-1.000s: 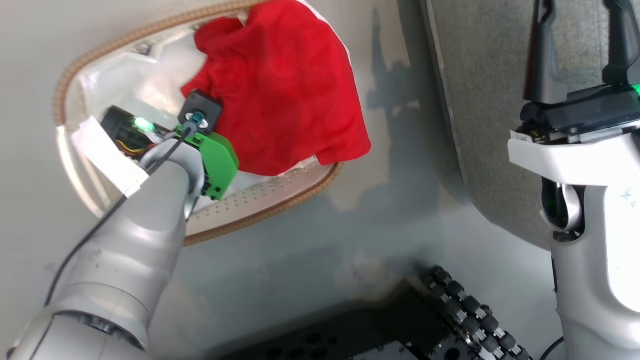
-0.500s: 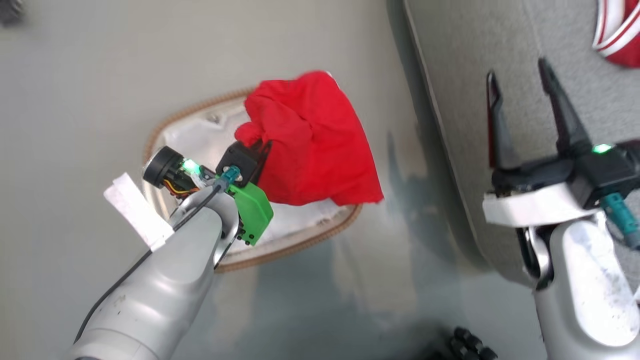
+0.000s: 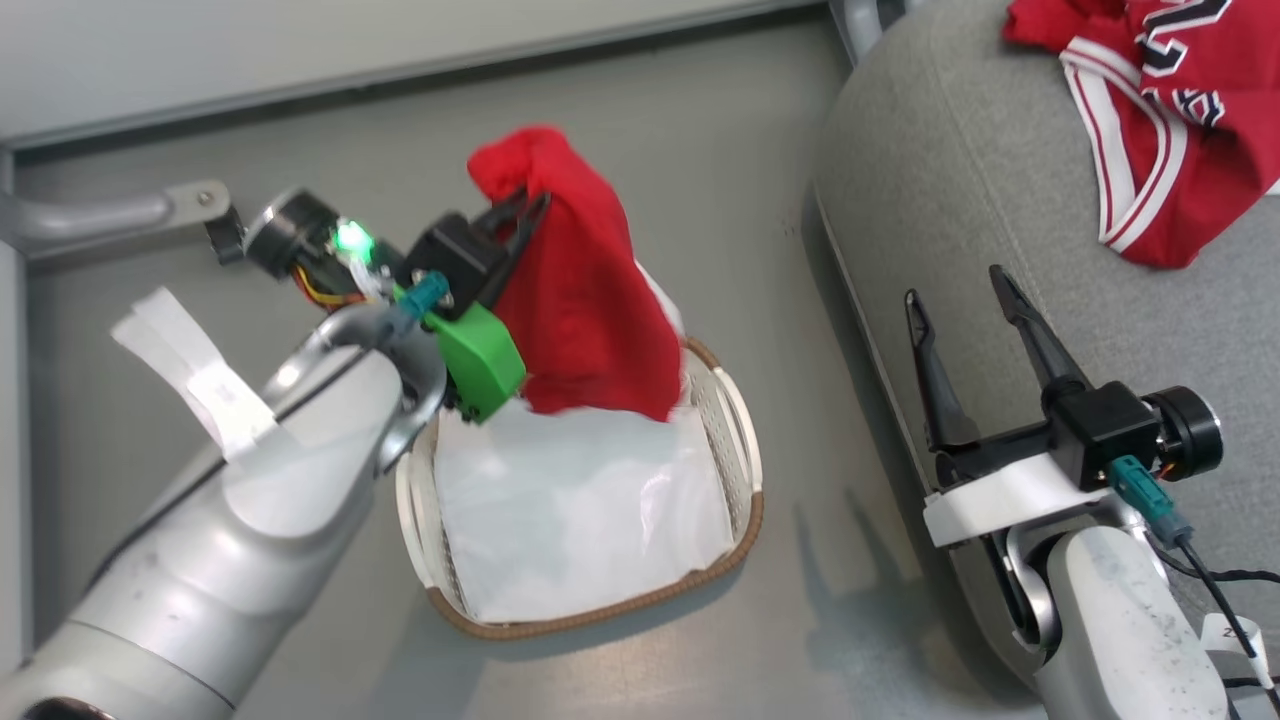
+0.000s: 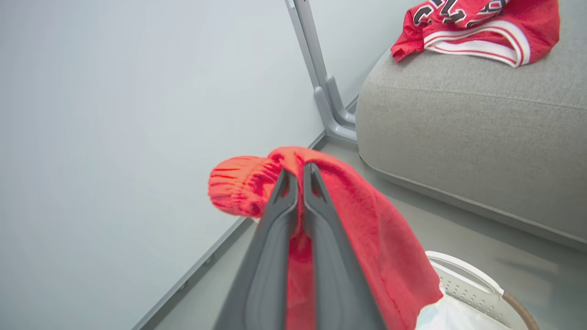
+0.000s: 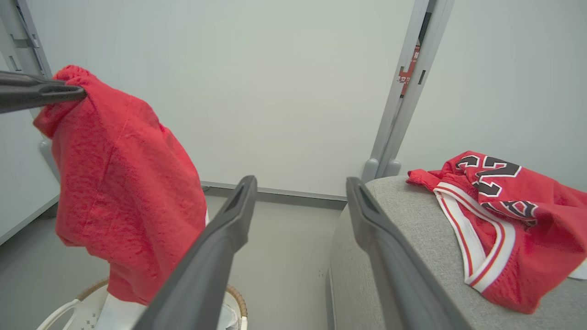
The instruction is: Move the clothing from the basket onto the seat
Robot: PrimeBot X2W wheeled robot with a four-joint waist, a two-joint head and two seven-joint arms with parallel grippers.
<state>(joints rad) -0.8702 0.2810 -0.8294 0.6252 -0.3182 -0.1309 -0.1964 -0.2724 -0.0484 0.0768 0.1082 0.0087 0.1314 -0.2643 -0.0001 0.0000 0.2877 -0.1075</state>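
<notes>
Carry step. Your left claw (image 3: 525, 205), pressed together, pinches the plain red soft garment (image 3: 590, 320) by its top, upper middle of frame, above the oval cream perforated basket (image 3: 738, 470). Its long axis is vertical, hem pointing down at the white liner (image 3: 580, 520). Right claw (image 3: 952, 285) is spread, holding nothing. Next you likely bring the right claw in to close on the red garment, then release with the left.
</notes>
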